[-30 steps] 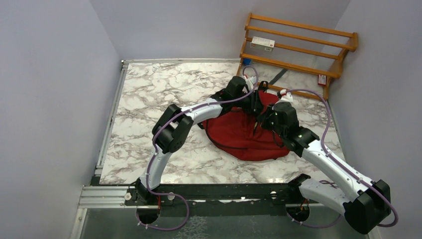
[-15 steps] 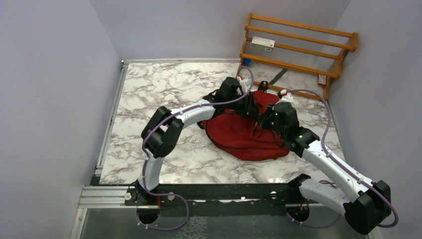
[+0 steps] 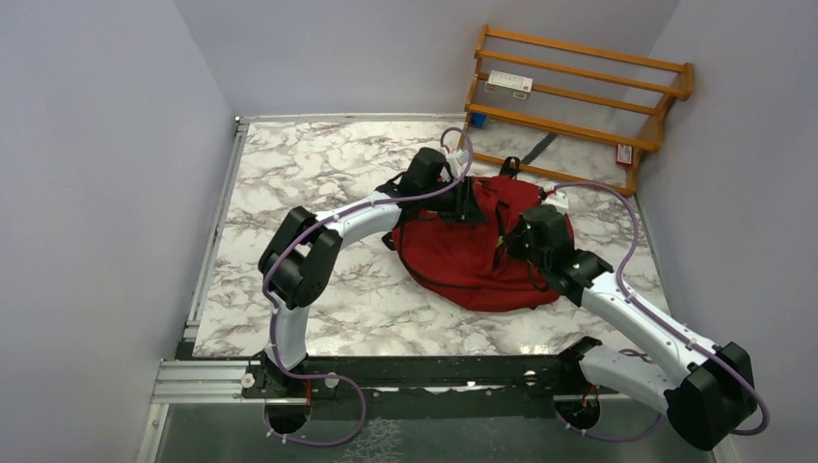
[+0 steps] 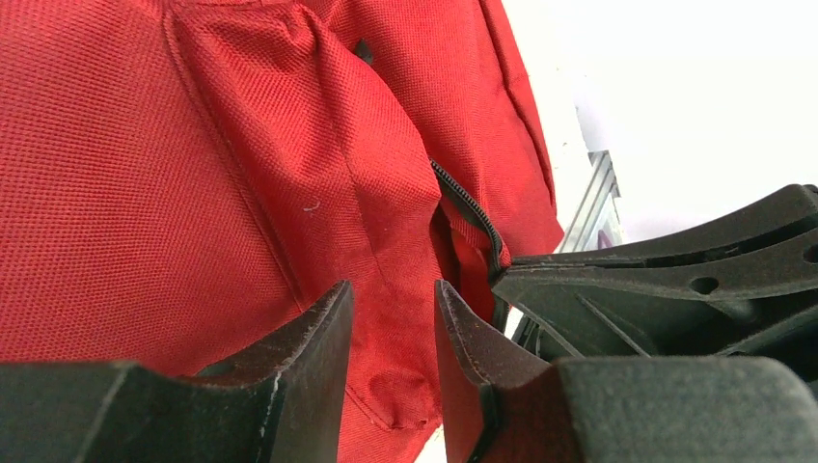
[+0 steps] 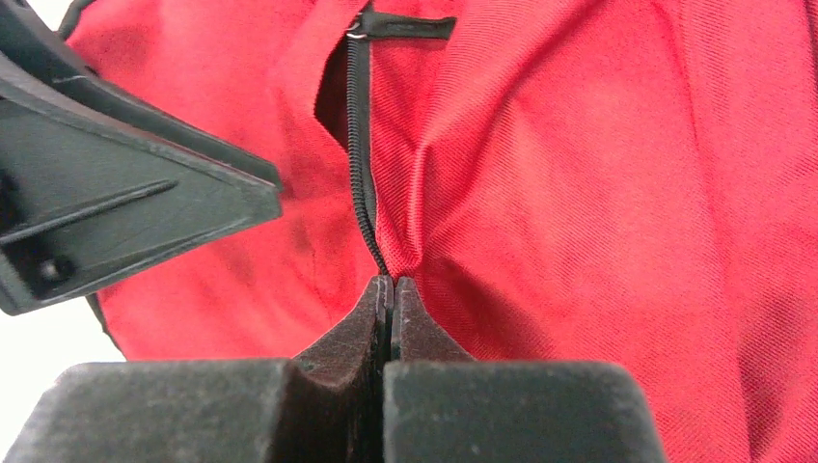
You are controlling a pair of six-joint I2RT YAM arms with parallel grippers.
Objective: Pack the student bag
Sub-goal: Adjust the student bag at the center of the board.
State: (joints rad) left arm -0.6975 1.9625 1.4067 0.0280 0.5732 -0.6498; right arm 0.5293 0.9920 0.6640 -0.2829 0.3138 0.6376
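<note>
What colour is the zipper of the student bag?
Black; the zipper of the red student bag shows best in the right wrist view.

grey walls (image 3: 96,193); marble table (image 3: 289,174) — wooden rack (image 3: 588,50)

Student bag (image 3: 482,253): large dark-red fabric backpack, soft, slumped in a rounded heap on the marbled worktop (image 3: 309,183), right of centre. Black zipper (image 5: 359,145) gapes slightly near its slider; cloth puckers into raised folds beside it.
</note>
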